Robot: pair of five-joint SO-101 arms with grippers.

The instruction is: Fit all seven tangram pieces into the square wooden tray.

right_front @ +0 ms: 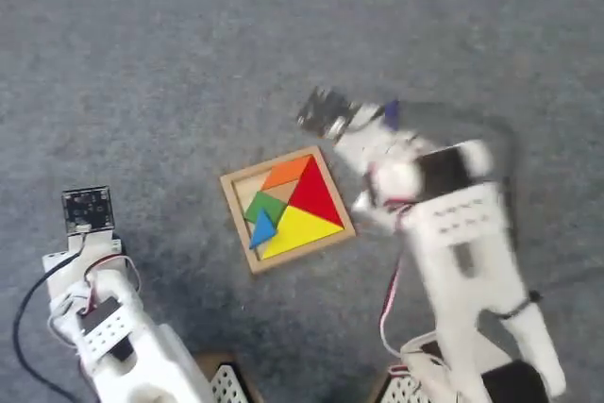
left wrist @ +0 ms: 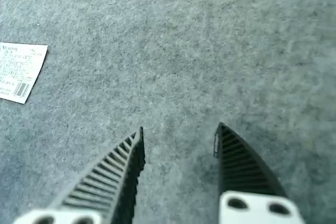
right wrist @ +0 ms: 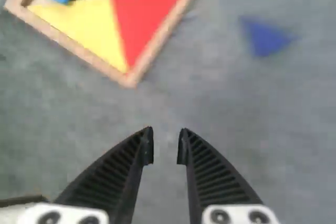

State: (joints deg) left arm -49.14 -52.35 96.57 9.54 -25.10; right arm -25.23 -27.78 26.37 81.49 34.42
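Tray [right_front: 247, 193] holding coloured tangram pieces [right_front: 311, 197] sits mid worktop [right_front: 142, 73]; dark blue triangle [right wrist: 265, 38] lies loose beyond its far right side. My right claw [right wrist: 165, 142] hangs empty, barely parted. Best widen it first, straddle two straight edges, lift level.

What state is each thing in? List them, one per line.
Tray: partly filled.
Red piece: in the tray.
Yellow piece: in the tray.
Orange piece: in the tray.
Green piece: in the tray.
Light blue piece: in the tray.
Dark blue triangle: outside the tray.
Left gripper: open, empty.
Right gripper: slightly open, empty.
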